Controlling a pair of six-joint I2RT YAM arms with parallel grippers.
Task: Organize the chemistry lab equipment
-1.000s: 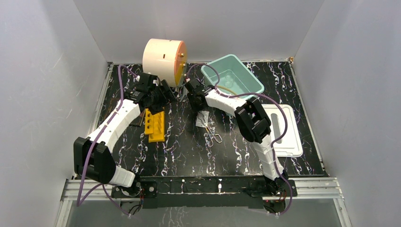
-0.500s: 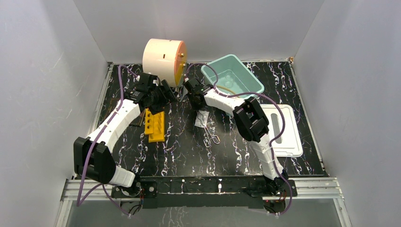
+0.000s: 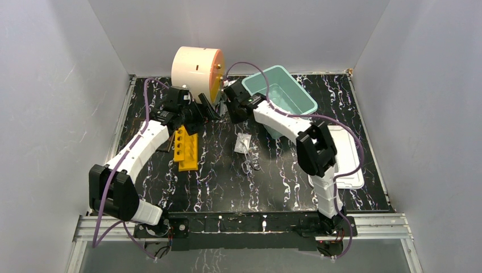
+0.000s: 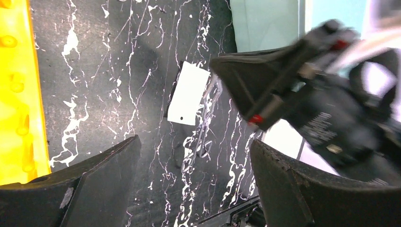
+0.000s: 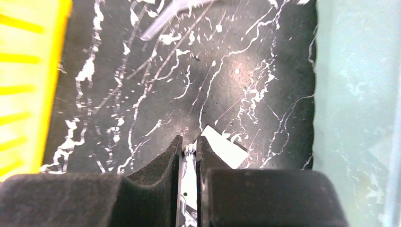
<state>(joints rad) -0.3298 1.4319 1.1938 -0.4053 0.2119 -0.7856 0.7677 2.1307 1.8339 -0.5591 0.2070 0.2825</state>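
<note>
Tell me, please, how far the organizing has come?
Done: nothing certain; the contents of the bin are unclear. In hand: the right gripper is shut on a thin metal tool. Remaining: the rack lies on the table, near the open left gripper; the lid is off.

I count one yellow tube rack (image 3: 186, 149), one cream drum (image 3: 196, 68), one teal bin (image 3: 304, 90), one white tray (image 3: 349, 176), one white card (image 3: 243, 142) and one thin metal tool (image 5: 187, 175) on my tabletop (image 3: 227, 182).
</note>
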